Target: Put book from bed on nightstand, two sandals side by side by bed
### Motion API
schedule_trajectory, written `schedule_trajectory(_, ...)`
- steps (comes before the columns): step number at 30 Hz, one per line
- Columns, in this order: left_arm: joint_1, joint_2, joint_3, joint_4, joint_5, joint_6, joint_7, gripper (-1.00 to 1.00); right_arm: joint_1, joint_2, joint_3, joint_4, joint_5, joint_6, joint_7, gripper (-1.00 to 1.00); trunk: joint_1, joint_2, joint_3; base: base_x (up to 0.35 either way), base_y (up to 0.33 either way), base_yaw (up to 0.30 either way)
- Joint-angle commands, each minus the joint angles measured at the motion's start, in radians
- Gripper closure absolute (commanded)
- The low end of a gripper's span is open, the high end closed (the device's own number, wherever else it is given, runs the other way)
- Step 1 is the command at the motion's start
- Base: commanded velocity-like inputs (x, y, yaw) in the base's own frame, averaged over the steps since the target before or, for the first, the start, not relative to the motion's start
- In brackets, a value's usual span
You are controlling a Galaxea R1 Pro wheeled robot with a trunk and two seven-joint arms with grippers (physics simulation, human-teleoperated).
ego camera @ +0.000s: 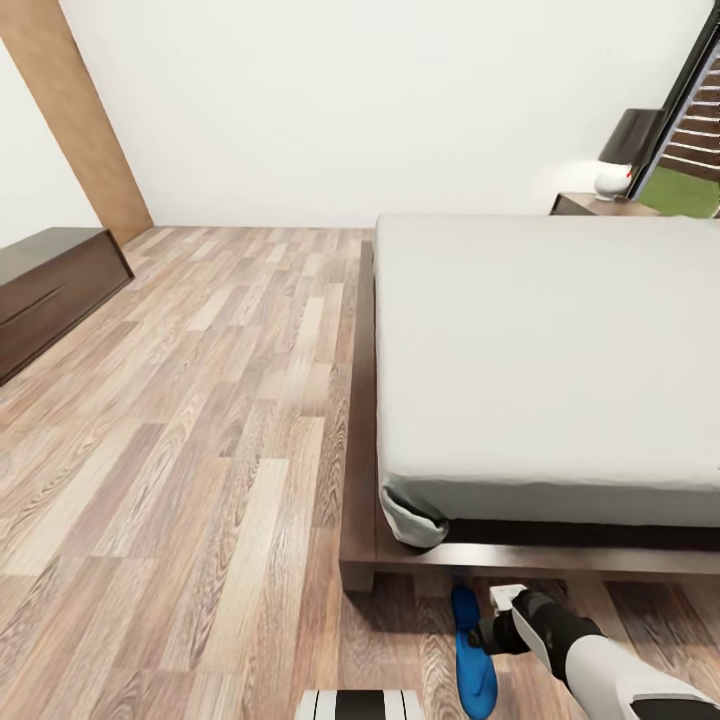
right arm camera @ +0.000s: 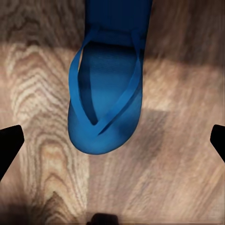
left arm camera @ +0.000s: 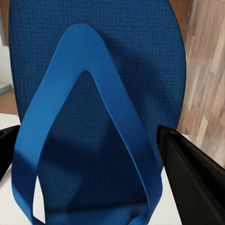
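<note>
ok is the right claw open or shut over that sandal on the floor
Open. In the right wrist view the claw has its black fingertips spread wide at either side, and the blue sandal lies flat on the wooden floor between them, untouched.

Right gripper (right arm camera: 112, 136) jaws spread wide, pointing down

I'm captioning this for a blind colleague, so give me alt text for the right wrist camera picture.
A bright blue sandal lies flat on the wood plank floor, strap side up, seen from directly above. The right gripper hangs open over it, its two dark fingertips at opposite edges of the picture, well apart from the sandal.
</note>
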Motion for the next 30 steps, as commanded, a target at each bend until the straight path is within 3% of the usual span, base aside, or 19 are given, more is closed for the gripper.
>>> schedule_trajectory(1,0.0,0.0,0.003,-0.001,0.003,-0.005,0.0,1.0,0.0,-0.001,0.003,0.002,0.009,0.005,0.007,-1.0,-0.001,0.0,0.003,0.0,0.0,0.0)
schedule_trajectory(5,0.0,-0.001,0.003,0.0,0.003,-0.005,0.0,1.0,0.001,-0.004,0.004,0.031,0.011,-0.002,0.006,-1.0,-0.002,0.001,0.019,0.0,0.0,0.0)
schedule_trajectory(13,0.02,-0.002,0.003,0.007,0.004,-0.006,-0.038,1.0,0.035,-0.007,0.003,0.082,0.012,-0.09,0.006,-1.0,-0.006,0.003,0.05,0.0,0.0,0.0)
schedule_trajectory(21,0.029,-0.001,0.003,0.02,0.005,-0.01,-0.06,1.0,0.077,-0.011,0.003,0.089,0.013,-0.113,0.005,-1.0,-0.01,0.005,0.081,0.0,0.0,0.0)
schedule_trajectory(30,0.03,-0.002,0.003,0.027,0.005,-0.01,-0.078,1.0,0.122,-0.04,0.002,0.117,0.011,-0.228,0.005,-1.0,-0.014,0.007,0.115,0.0,0.0,0.0)
